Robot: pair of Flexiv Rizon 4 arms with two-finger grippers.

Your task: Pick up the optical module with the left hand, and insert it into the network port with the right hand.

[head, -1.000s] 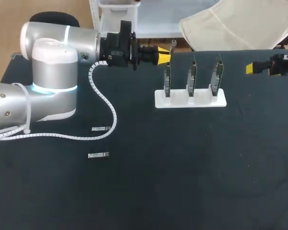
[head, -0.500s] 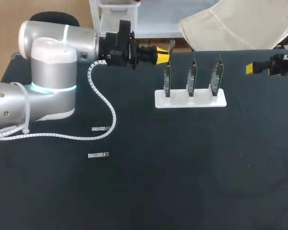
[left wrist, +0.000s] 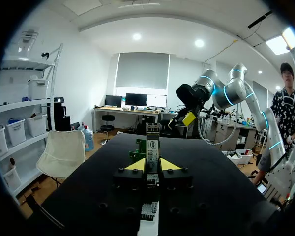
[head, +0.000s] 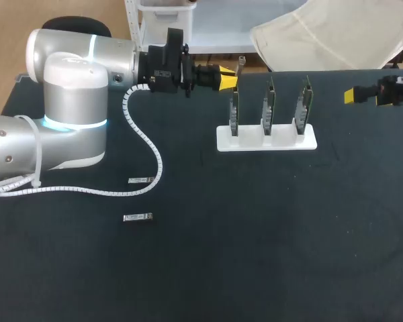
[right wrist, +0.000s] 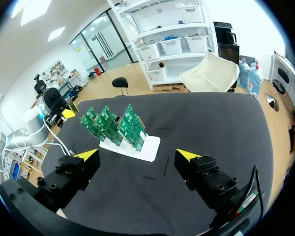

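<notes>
Gripping the optical module [left wrist: 152, 145] between its closed yellow tips, the left gripper [left wrist: 152, 164] holds the part by its near portion, and the remaining length projects ahead of the fingers. It is judged to be a light, rigid part with a smooth metal case. It should tolerate a firm pinch on its flat sides, though it may slip or twist, and its contact end is best left untouched. Ahead of the fingers, three circuit boards [head: 266, 107] stand upright in a white stand [head: 266, 139]. Farther on, the right gripper [right wrist: 137, 157] has its fingers spread wide, holding nothing, well apart from the module.
</notes>
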